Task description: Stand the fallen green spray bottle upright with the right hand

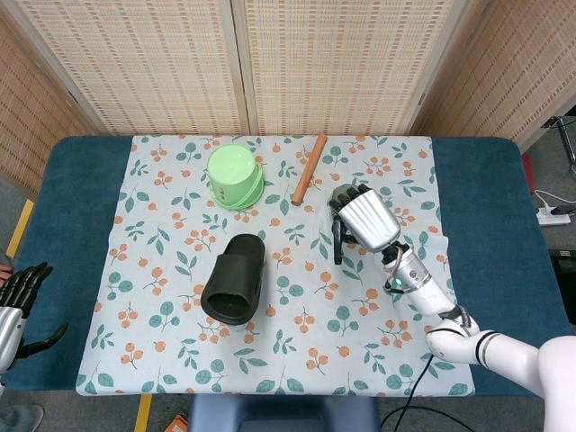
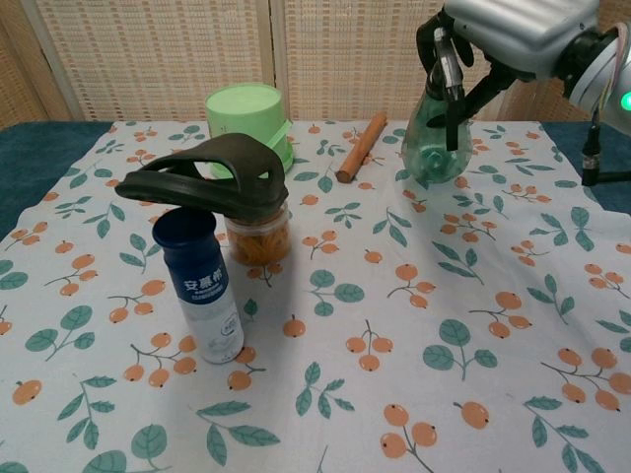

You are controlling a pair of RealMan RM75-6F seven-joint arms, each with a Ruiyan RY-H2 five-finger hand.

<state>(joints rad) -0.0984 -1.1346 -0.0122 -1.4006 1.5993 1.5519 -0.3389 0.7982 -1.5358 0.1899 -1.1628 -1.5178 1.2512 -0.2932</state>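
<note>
The green spray bottle (image 2: 430,148) is translucent and stands nearly upright at the far right of the floral cloth (image 2: 414,325), its base down at the cloth. My right hand (image 2: 498,34) reaches it level from the side, and its dark fingers (image 2: 451,74) grip the bottle's neck and top. In the head view my right hand (image 1: 367,220) covers the bottle almost entirely. My left hand (image 1: 20,295) hangs open beyond the table's front left corner, holding nothing.
An upturned light green bucket (image 1: 235,175) and a wooden stick (image 1: 308,168) lie at the back. A black slipper (image 2: 212,177) rests on an orange-filled jar (image 2: 258,236), with a blue bottle (image 2: 202,291) in front of it.
</note>
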